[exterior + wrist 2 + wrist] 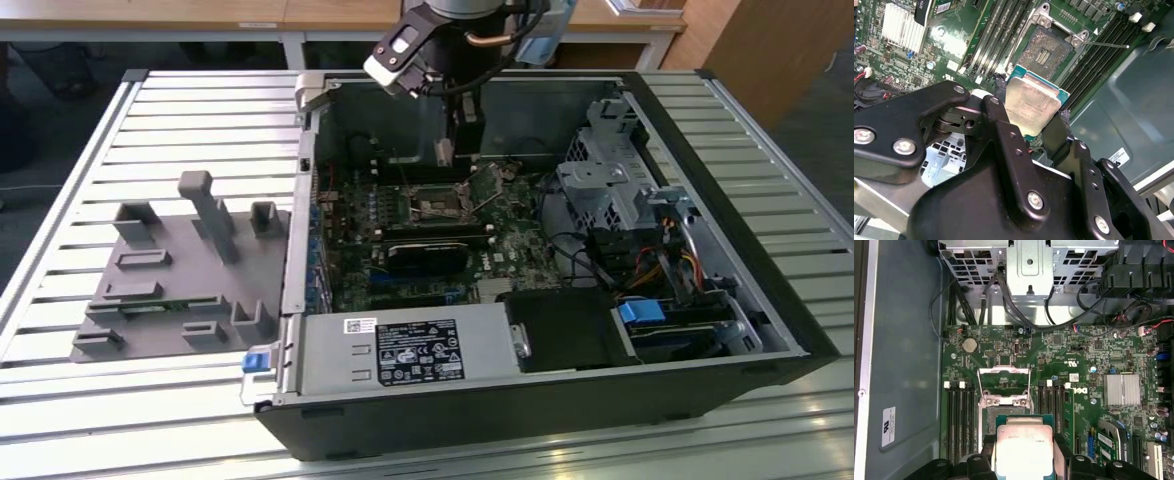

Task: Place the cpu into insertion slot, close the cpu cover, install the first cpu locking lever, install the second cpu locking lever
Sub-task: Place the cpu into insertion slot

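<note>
cpu (pixel 1031 102) is clamped between the gripper (pixel 1031 109) fingers (pixel 1004 125), one black finger on each of two opposite edges, so the grip is closed on the chip. It's a flat square with a pale silver-beige lid, slightly scuffed, on a green-teal substrate whose rim shows around it; in the first wrist view it (pixel 1024 450) sits level. It hangs in the air above the motherboard (pixel 1094 360), just short of the insertion slot (pixel 1046 50), not seated. The slot has a dark, bare centre and a silvery rim. cpu cover (pixel 1004 370) is flipped up and open, a thin metal frame with the green board visible through its window. Memory slots (pixel 959 415) flank the socket, with a finned heatsink (pixel 1122 389) and a coin cell (pixel 970 344) elsewhere on the board. In the exterior view the gripper (pixel 454 150) reaches down into an open black PC case (pixel 534 400) lying on a slatted metal table (pixel 200 110). A grey moulded fixture (pixel 174 270) sits on the exterior view's left, and wooden desks (pixel 200 15) stand behind.
</note>
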Motion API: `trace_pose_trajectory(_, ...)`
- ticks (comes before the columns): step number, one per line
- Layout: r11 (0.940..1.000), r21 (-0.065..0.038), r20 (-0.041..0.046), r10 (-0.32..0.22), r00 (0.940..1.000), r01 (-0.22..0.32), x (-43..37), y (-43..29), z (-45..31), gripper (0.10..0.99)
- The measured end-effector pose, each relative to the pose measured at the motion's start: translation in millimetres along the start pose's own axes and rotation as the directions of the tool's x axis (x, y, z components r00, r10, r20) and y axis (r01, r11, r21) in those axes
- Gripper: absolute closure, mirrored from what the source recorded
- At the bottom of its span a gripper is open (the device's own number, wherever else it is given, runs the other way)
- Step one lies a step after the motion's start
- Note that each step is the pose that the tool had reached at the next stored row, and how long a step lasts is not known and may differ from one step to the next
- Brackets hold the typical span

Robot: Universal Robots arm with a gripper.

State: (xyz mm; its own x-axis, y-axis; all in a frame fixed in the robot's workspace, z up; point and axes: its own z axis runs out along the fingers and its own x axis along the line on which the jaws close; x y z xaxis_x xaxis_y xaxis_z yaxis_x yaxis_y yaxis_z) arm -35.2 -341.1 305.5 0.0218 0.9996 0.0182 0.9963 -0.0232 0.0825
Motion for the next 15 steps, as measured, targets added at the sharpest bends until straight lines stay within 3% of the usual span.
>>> trace_pose_trajectory(6, 1.0000, -0.005, 0.0080, -0.001, 1.0000, 0.001, 1.1, -0.6, 7.0, 0.549)
trace_pose_trajectory(15, 0.9975, -0.004, 0.0022, -0.071, 0.9975, 0.071, 2.5, -2.4, 19.0, 0.549)
